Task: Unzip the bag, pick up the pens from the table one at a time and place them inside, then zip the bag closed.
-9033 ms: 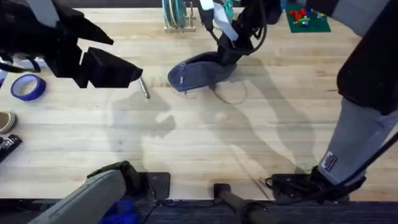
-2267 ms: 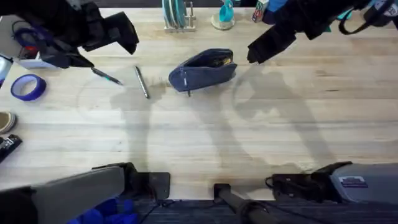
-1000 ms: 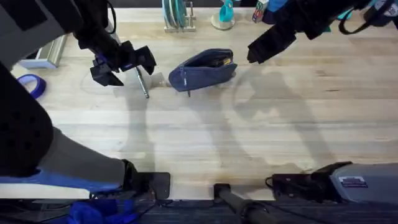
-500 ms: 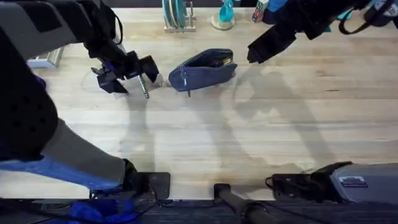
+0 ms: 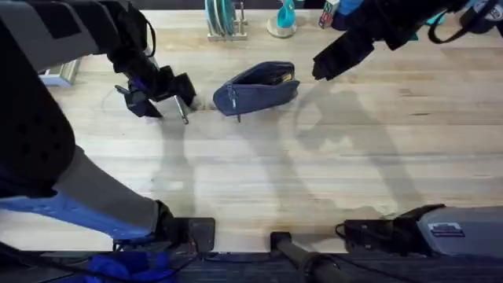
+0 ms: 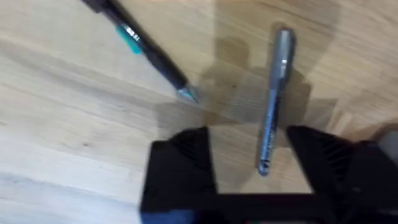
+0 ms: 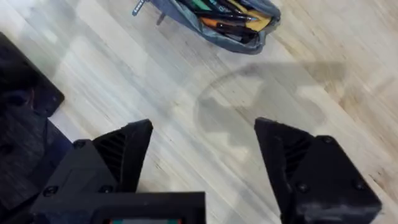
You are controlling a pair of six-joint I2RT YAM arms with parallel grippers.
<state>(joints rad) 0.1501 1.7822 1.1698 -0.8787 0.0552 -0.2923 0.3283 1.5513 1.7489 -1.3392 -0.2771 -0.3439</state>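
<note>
The bag (image 5: 255, 88) is a blue-grey fabric pouch with rounded ends, lying on the light wooden table (image 5: 314, 181) near the far middle; its zipper is open, and in the right wrist view some orange, green and dark pens show inside the bag (image 7: 214, 18); its long axis runs across the table, a little slanted, with the small pull tab hanging at the left end. Left of the bag lies a silvery pen (image 5: 181, 108), pointing away from the arms' bases; the left gripper (image 5: 161, 94) stands over it with fingers spread, one on each side of the silvery pen (image 6: 272, 118); a dark pen (image 6: 146, 53) with a teal band lies slanted just beside it, tip toward the silvery one. The right gripper (image 5: 321, 69) hangs right of the bag, its fingers spread wide and holding nothing.
</note>
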